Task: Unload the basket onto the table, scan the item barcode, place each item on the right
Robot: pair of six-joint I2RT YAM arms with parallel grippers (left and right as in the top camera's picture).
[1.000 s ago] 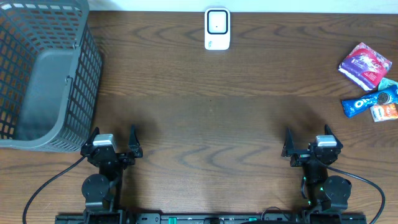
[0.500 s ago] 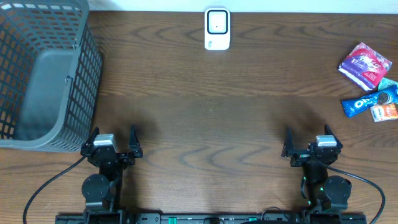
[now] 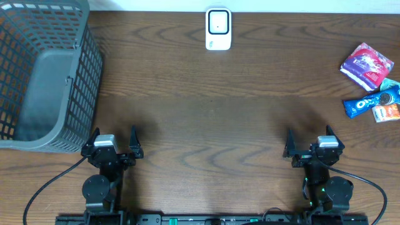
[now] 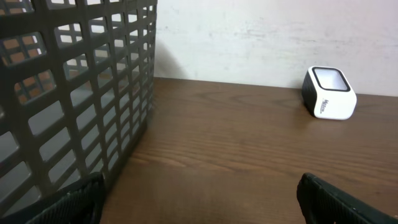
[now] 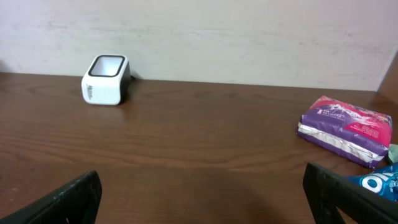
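The left fingers point(image 3: 134, 139) are spread wide apart and hold nothing. The right fingers point(image 3: 289, 142) are spread wide too, and they hold nothing either. Both sit low in the overhead picture, the left fingers at the lower left and the right fingers at the lower right, just above the brown wooden worktop point(image 3: 206, 119). The little white scanner point(image 3: 218, 29) with its dark window stands at the top middle, close to the pale wall point(image 5: 249, 31). In the left wrist picture it is at the upper right point(image 4: 329, 93), and in the right wrist picture it is at the upper left point(image 5: 107, 79). The things to scan lie at the right edge of the overhead picture, well apart from the scanner and from both arms. There is a purple packet point(image 3: 367, 65) on top, a blue packet point(image 3: 370, 101) under it, and a small orange packet point(image 3: 387, 112) touching the blue one. A big grey basket point(image 3: 87, 75) with holes in its sides fills the upper left.
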